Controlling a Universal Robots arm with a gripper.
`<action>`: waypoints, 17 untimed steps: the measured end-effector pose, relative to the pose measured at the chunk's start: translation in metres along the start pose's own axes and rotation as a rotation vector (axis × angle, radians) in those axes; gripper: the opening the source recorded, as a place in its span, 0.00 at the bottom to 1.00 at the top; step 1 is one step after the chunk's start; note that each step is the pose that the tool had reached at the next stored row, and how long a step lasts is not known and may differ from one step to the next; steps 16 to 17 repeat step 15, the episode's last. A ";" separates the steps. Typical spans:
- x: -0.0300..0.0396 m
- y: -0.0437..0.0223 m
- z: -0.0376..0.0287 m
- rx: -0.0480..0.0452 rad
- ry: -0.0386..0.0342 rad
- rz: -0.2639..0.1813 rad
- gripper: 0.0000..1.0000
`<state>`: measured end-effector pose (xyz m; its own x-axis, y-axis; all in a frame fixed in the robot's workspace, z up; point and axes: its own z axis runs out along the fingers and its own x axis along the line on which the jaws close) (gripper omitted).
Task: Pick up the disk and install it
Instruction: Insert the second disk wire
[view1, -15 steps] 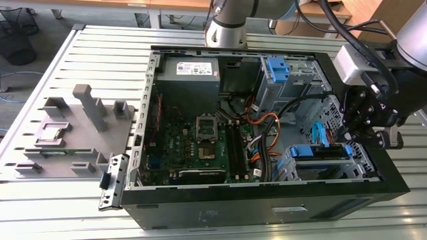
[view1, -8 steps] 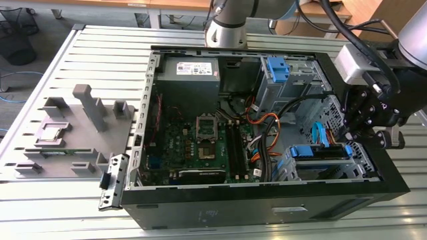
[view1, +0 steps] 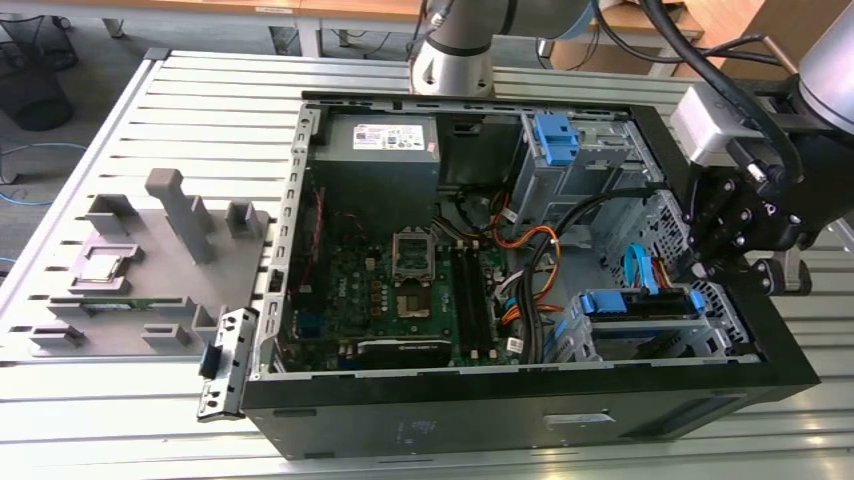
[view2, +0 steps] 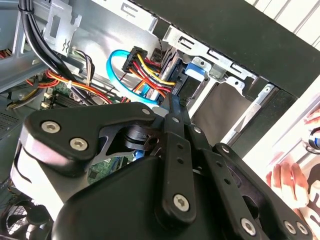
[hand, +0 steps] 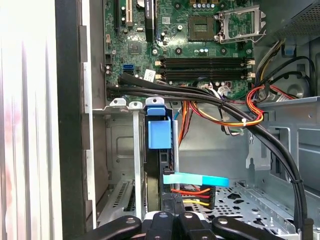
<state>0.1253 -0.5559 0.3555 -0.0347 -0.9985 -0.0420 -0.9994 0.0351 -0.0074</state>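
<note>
Disk: we judge it seated upright in its cage inside the computer case. Gripper just above; jaws shut on nothing.

A slatted metal table stands on grey floor, wooden furniture behind it.

disk bracket blue | motherboard green | end effector black | case black
</note>
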 end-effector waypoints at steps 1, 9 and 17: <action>-0.0001 0.0011 0.0001 0.0000 -0.0003 0.000 0.11; -0.0008 0.0032 -0.0036 0.0000 -0.0008 0.000 0.11; -0.0016 0.0032 -0.0037 0.0000 -0.0006 0.001 0.11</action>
